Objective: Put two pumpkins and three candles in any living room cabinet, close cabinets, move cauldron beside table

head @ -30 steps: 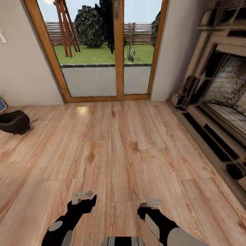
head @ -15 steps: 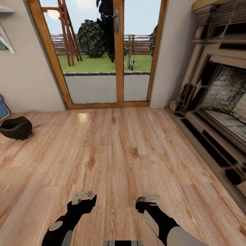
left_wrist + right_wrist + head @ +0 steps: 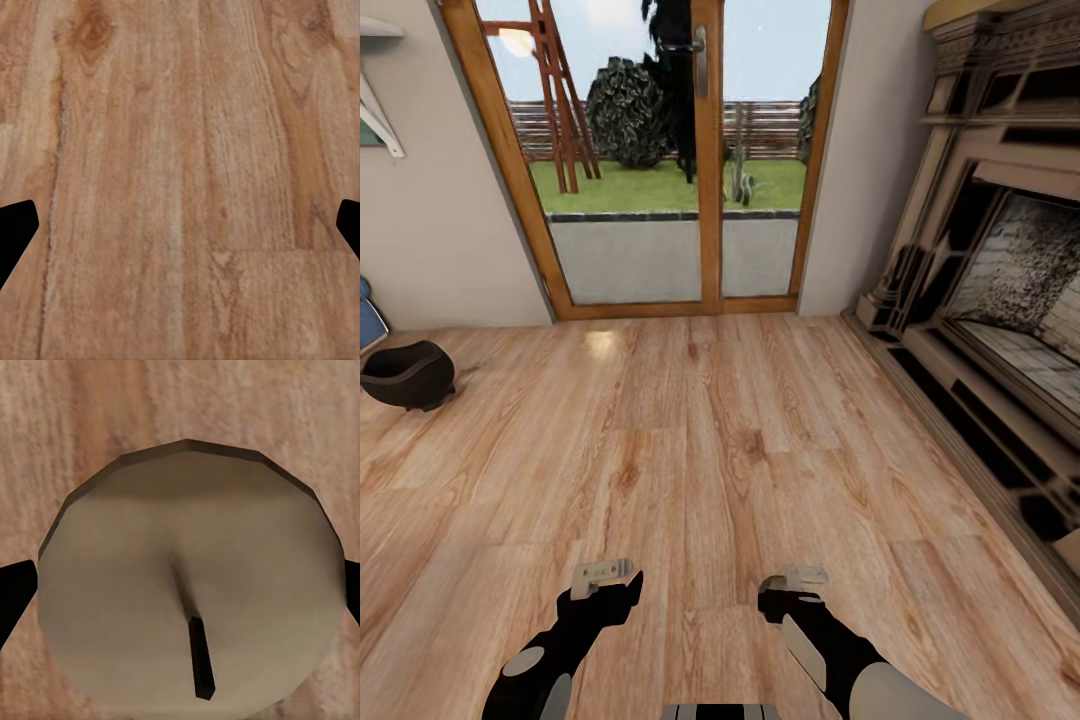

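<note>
A squat white candle (image 3: 191,592) with a dark wick sits between the fingers of my right gripper (image 3: 793,578), which is shut on it low over the wooden floor. My left gripper (image 3: 601,571) hangs beside it, open, and its wrist view has bare floorboards between the fingertips (image 3: 15,232). The black cauldron (image 3: 405,373) stands on the floor at the far left, near the wall and well away from both arms.
A wood-framed glass door (image 3: 705,150) to a garden is straight ahead. A dark fireplace surround (image 3: 1000,300) runs along the right side. A blue object (image 3: 368,320) leans on the left wall behind the cauldron. Wooden floor (image 3: 710,430) stretches between.
The head view shifted between one second and half a second ago, so the door and cauldron sit slightly differently in the picture. Since then nothing has moved. The right gripper still holds the candle.
</note>
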Tool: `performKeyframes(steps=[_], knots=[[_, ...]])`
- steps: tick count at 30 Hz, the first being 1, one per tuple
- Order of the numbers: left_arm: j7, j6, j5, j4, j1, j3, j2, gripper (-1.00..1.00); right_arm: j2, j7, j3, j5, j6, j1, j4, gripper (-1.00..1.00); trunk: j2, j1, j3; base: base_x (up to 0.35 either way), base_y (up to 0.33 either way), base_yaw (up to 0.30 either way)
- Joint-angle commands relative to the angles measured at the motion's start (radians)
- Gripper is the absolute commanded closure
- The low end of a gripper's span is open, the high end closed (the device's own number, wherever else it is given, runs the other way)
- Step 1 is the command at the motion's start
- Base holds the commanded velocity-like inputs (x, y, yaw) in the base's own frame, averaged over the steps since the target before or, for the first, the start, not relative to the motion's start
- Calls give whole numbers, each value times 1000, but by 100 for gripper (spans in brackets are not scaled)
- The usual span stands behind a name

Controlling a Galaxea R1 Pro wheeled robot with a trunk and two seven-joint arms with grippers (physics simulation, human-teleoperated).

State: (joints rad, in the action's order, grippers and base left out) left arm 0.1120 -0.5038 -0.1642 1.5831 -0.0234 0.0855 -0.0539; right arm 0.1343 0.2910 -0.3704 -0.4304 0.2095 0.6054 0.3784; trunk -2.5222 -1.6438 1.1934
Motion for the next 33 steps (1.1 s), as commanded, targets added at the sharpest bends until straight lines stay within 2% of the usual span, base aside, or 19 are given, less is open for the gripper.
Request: performKeyframes(steps=[1, 15, 24, 33], knots=[[9, -3, -11, 2, 0, 1, 0, -100, -1, 8, -8, -7, 5, 0, 2, 100, 0, 0, 1, 0, 0, 0], [11, -6, -10, 0, -1, -3, -1, -100, 0, 8, -8, -7, 7, 0, 4, 100, 3, 6, -49, 0, 0, 0], [11, -48, -6, -2, -5, -4, -1, -100, 0, 9, -8, -7, 6, 0, 5, 100, 5, 10, -84, 0, 0, -2], [11, -56, -6, -16, -6, -4, -1, -100, -1, 7, -8, -7, 5, 0, 4, 100, 7, 14, -123, -17, 2, -197]])
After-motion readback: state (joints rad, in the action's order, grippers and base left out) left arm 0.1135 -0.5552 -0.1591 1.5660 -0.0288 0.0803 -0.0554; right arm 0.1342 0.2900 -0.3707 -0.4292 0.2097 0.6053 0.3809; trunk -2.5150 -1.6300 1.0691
